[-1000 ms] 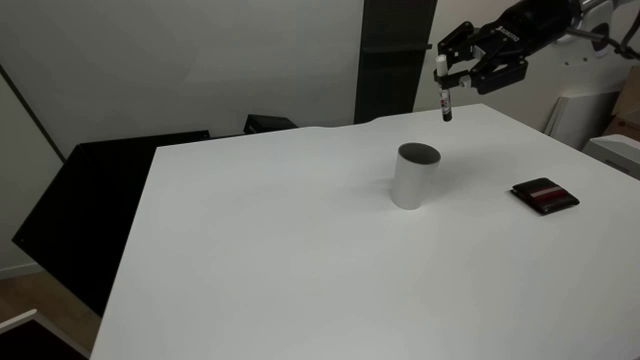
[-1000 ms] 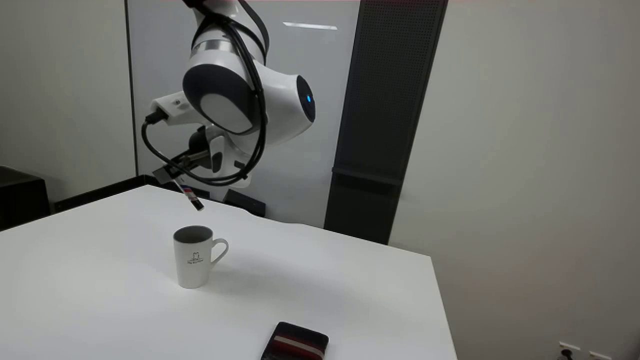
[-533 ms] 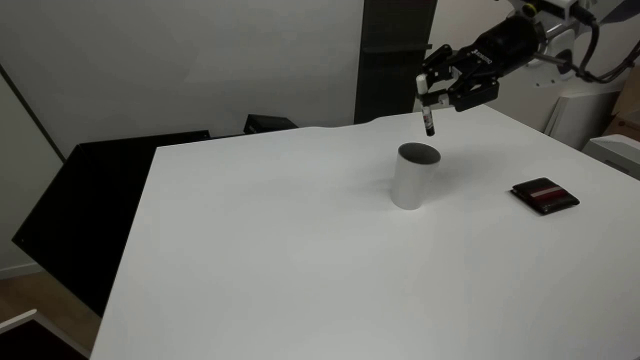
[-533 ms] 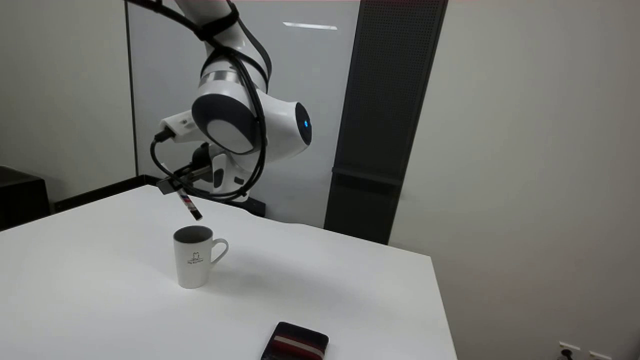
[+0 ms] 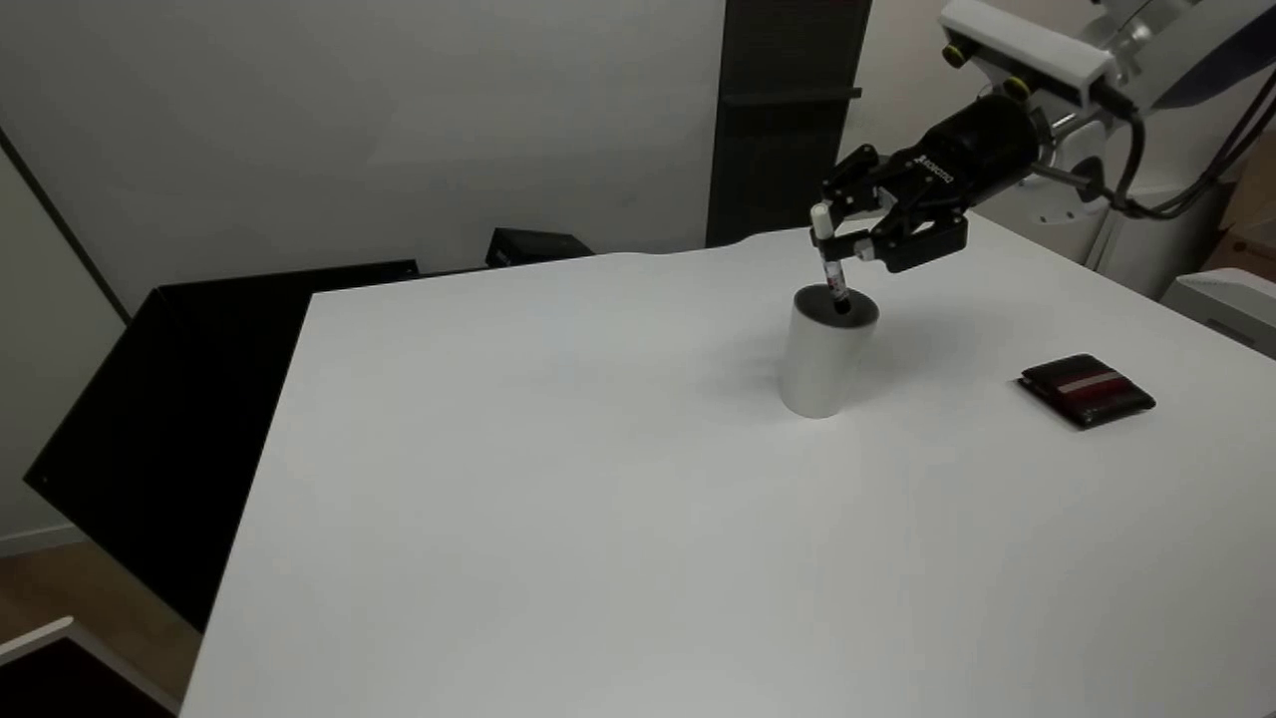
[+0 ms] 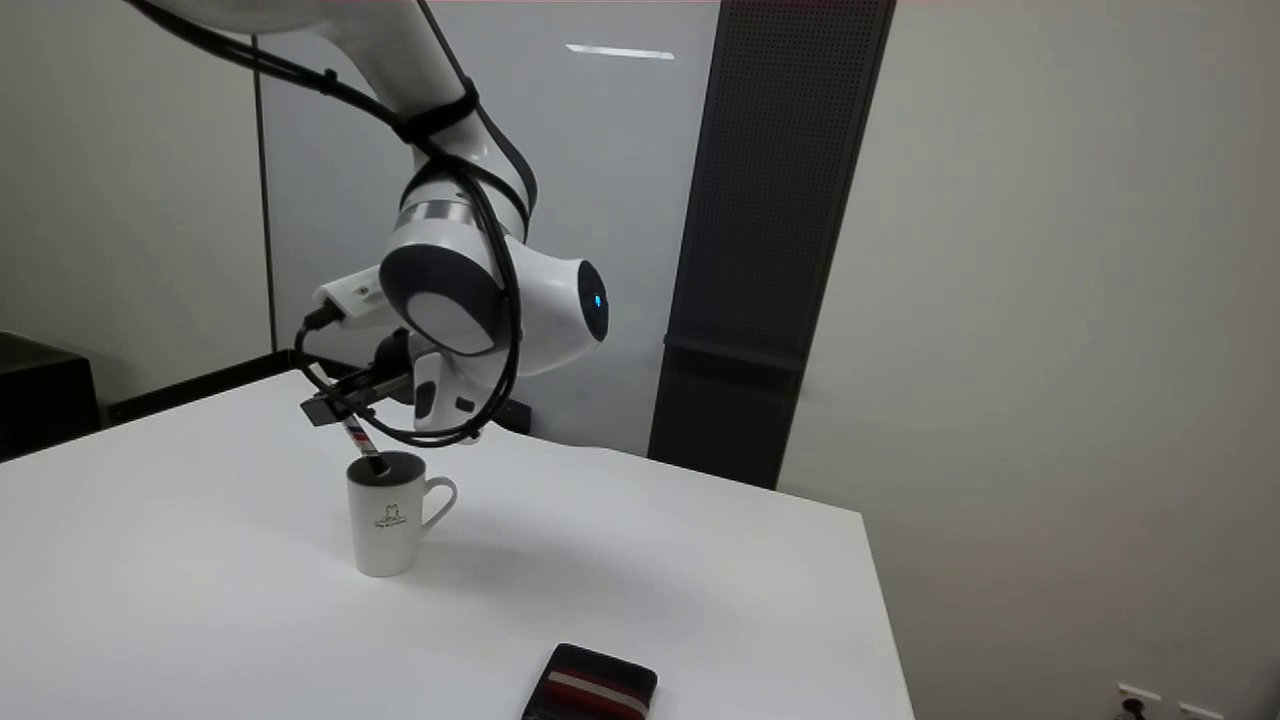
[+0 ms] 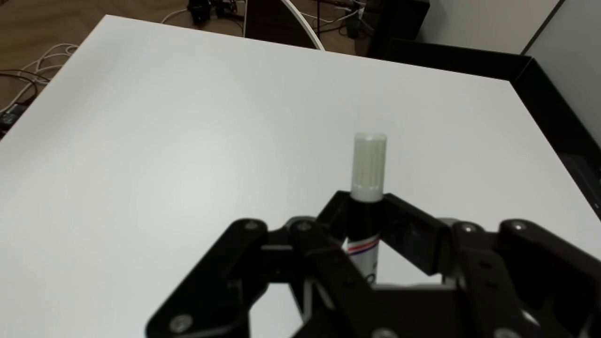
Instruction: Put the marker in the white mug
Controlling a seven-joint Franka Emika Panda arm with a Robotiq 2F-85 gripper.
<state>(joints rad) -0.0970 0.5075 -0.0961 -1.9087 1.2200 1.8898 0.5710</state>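
The white mug (image 5: 819, 369) stands upright on the table; its handle and small dark print show in an exterior view (image 6: 385, 530). My gripper (image 5: 825, 237) is shut on the marker (image 5: 835, 277) and holds it above the mug, slightly tilted. The marker's white end points up and its dark end points down. In both exterior views the dark end lies within the mug's mouth, at or just below the rim. In the wrist view the marker (image 7: 368, 169) sits between the fingertips, its lower part hidden by the gripper. The mug cannot be made out there.
A dark wallet with a red and pale stripe (image 5: 1087, 391) lies flat on the white table (image 5: 598, 479), away from the mug; it also shows in an exterior view (image 6: 592, 685). A whiteboard wall and a dark panel (image 6: 770, 240) stand behind the table.
My gripper has come down and toward the mug with the marker in it. The marker's dark end has gone from above the mug into its mouth. The mug and wallet have not moved.
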